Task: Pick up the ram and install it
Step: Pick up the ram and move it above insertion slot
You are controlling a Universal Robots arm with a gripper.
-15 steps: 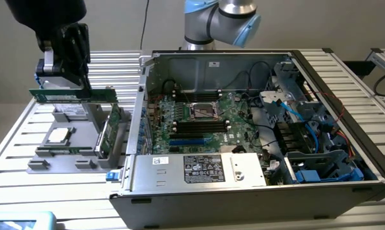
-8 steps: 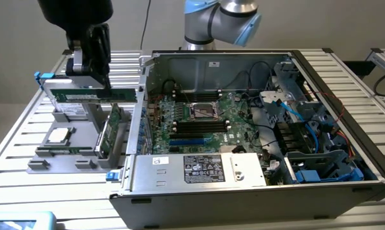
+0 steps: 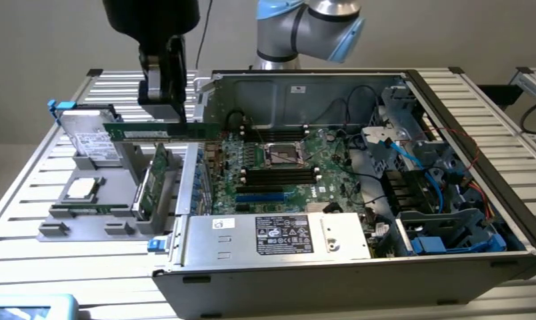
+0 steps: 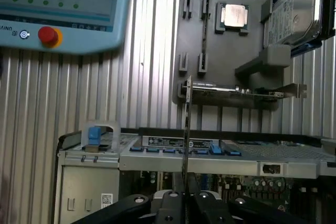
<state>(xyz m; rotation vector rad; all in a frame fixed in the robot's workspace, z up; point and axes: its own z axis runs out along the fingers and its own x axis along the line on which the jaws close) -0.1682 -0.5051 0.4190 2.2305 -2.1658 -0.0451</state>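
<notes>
One black gripper (image 3: 164,110) hangs over the exterior view's left part of the scene, its fingers drawn in narrow and pinching the ram (image 3: 193,131) by its upper edge. The ram is a thin green stick, held level and lengthwise in the air, clear of everything below it. It sits above the gray holder (image 3: 63,230) and just beside the wall of the open computer case (image 3: 464,120) on the exterior view's left. In the wrist view the ram (image 4: 186,129) appears edge-on as a thin line running out from between the closed fingers of the gripper (image 4: 185,195).

Inside the case lies the green motherboard (image 3: 286,167) with a row of long black slots (image 3: 277,175) near its middle, well apart from the ram. A metal box with a white label (image 3: 281,237) fills the near side of the case. On the holder stand a taller green expansion card (image 3: 157,180), a hard drive (image 3: 95,140) and a small square processor (image 3: 86,189). Everything rests on a slatted metal table (image 3: 19,200). A blue control pendant (image 4: 63,3) with a red button (image 4: 48,35) lies on the table in the wrist view.
</notes>
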